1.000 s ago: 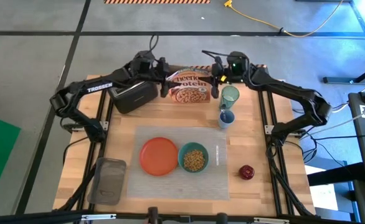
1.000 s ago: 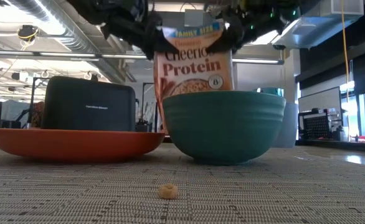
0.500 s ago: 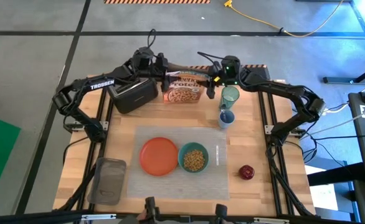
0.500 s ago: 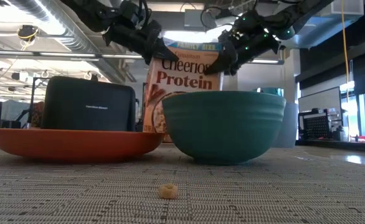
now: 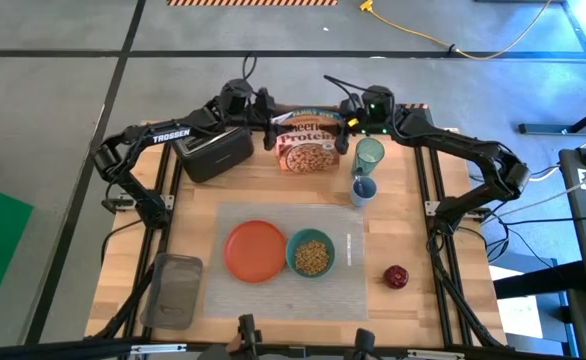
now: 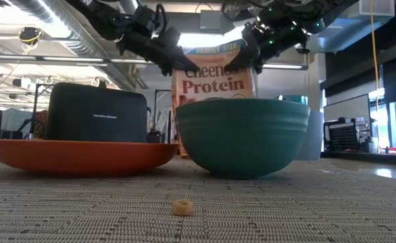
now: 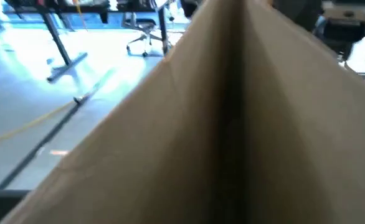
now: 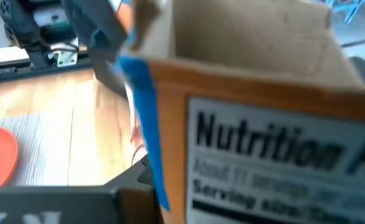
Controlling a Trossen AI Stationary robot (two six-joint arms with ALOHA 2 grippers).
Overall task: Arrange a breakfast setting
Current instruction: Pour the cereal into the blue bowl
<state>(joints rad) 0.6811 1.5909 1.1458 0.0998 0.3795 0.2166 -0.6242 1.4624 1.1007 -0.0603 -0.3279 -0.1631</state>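
Wooden worktop (image 5: 413,200): behind the bowl (image 5: 311,255), left jaws (image 5: 269,122) are part open around the light, crushable cereal box (image 5: 308,146) at its top edge; right jaws (image 5: 348,122) beside it, part open.

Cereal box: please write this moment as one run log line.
orange Cheerios Protein cardboard box: upright at table back | left end effector: at its top | right end effector: at its top

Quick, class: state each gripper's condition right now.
Left gripper: part open at the cereal box's top edge.
Right gripper: at the box's other top corner; part open.
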